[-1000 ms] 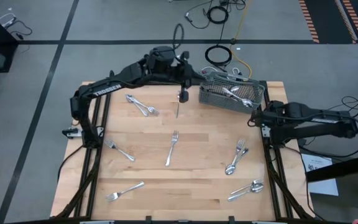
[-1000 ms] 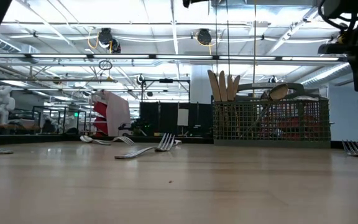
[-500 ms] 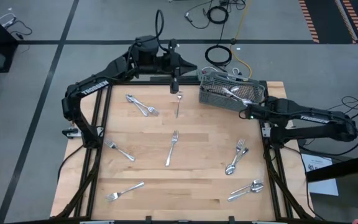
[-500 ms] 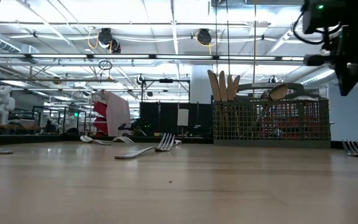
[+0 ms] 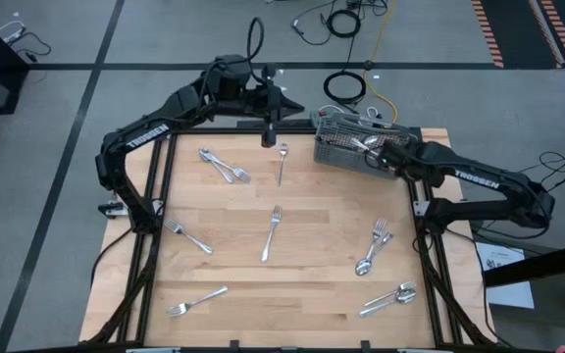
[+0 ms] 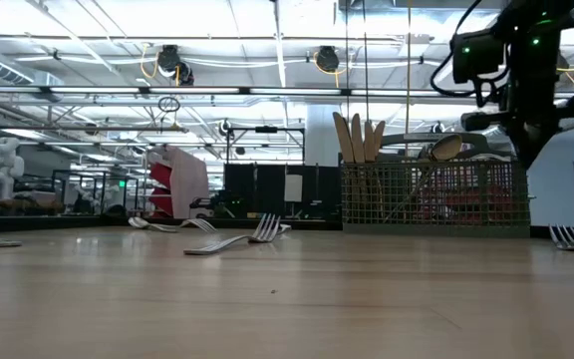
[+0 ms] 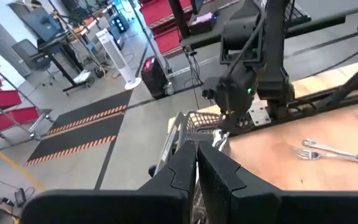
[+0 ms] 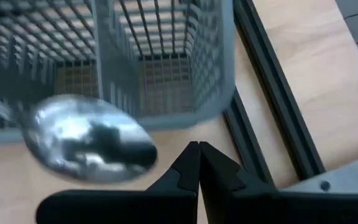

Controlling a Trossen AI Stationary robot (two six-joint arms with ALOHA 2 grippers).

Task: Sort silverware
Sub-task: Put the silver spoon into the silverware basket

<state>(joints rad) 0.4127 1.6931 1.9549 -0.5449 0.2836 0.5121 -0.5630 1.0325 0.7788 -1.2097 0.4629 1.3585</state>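
Note:
Silverware lies scattered over the wooden table (image 5: 322,284): a fork (image 5: 271,233) in the middle, a spoon (image 5: 282,162) near the back, crossed pieces (image 5: 222,165) at back left, and a fork and spoon (image 5: 374,245) on the right. The grey mesh caddy (image 5: 366,147) stands at the back right with several pieces in it. My left gripper (image 5: 268,132) hangs over the back edge just behind the back spoon, and its fingers (image 7: 185,171) are shut with nothing seen between them. My right gripper (image 5: 385,157) is shut and empty over the caddy's near right corner, beside a spoon bowl (image 8: 92,140).
More forks lie at the left (image 5: 186,235) and front left (image 5: 196,300), with a pair of spoons (image 5: 390,297) at front right. The low view shows handles (image 6: 357,135) sticking up from the caddy (image 6: 431,194). Black frame rails (image 5: 155,186) run along both table sides.
My left gripper has drawn back from above the back spoon toward the table's rear edge. My right arm has shifted a little further over the caddy.

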